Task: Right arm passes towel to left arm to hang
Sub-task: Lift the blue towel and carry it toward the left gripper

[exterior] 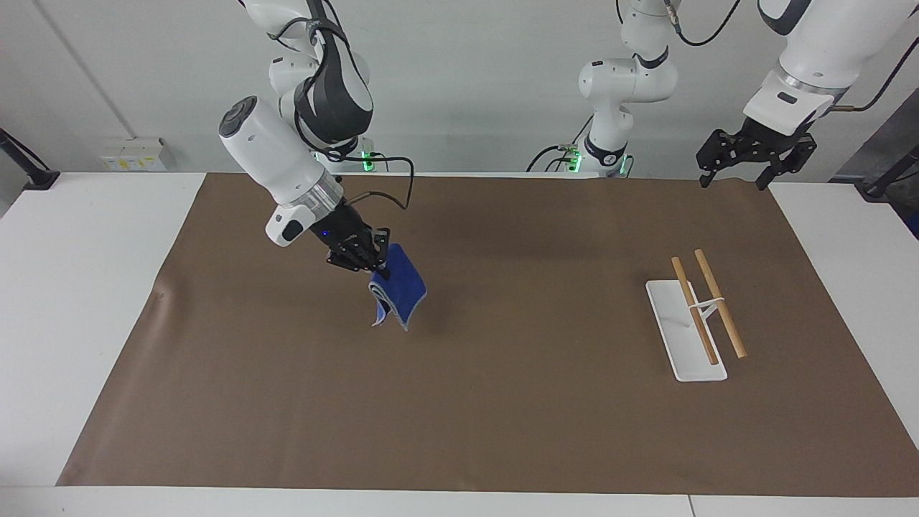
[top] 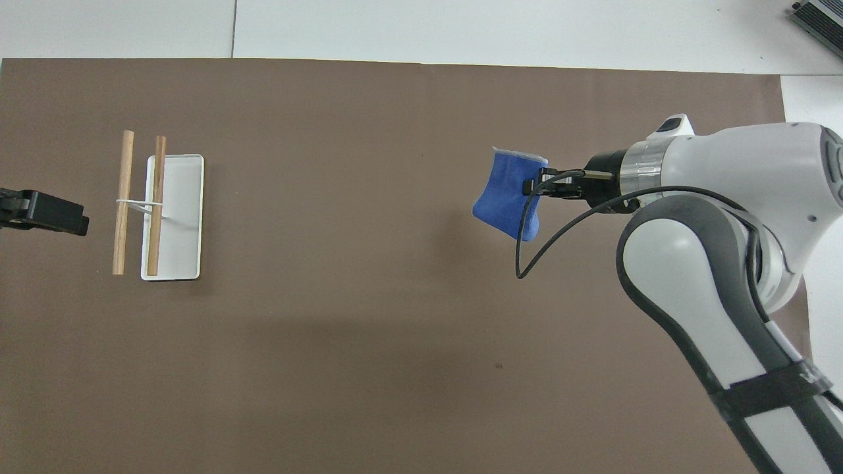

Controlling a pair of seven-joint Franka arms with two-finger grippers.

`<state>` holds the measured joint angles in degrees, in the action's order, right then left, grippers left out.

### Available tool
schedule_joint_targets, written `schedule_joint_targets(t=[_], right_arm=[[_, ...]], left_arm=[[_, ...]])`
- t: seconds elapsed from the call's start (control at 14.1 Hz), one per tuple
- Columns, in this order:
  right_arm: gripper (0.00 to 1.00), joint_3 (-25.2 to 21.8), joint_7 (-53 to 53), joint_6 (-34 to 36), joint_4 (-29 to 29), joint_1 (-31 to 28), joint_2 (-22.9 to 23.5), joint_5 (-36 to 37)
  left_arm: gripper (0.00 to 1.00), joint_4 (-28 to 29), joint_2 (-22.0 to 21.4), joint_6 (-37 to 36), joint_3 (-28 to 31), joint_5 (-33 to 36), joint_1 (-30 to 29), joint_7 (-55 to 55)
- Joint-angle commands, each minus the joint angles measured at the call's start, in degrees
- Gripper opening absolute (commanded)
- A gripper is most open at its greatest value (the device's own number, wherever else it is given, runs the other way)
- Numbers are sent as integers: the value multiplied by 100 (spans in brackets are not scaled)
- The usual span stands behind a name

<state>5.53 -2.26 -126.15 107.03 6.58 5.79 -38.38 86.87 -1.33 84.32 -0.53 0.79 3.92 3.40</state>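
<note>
Above the brown mat (exterior: 502, 402) on the bench, toward the right arm's end, we found the right tool (exterior: 378, 271) pinching the towel (exterior: 400, 293) by one edge, so that it hung clear, presumably for carrying toward the handover. We saw the left tool (exterior: 740, 172), fingers spread, waiting raised at its own end near the rack (exterior: 689, 327) of wooden rods. Both views showed the towel off the mat; of the left tool, the overhead view showed just the tip (top: 46, 214).
</note>
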Motion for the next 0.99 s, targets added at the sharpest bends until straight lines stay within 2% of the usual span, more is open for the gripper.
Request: schedule_joint_targets(t=[0.0, 0.28, 0.5, 0.71, 0.92], right_arm=[[0, 71, -126, 73, -76, -43, 1, -1011], [0, 351, -231, 73, -77, -52, -25, -1444], [0, 483, -240, 47, -59, -43, -43, -2382], [0, 519, -275, -58, -50, 1, -25, -2893], [0, 519, -337, -94, -41, 1, -25, -2965]], left_arm=[[100, 93, -113, -73, -17, 44, -32, 11], [100, 93, -113, -73, -17, 44, -32, 11], [100, 93, -113, -73, -17, 44, -32, 11], [100, 93, -113, -73, -17, 44, -32, 11], [100, 93, -113, -73, -17, 44, -32, 11]])
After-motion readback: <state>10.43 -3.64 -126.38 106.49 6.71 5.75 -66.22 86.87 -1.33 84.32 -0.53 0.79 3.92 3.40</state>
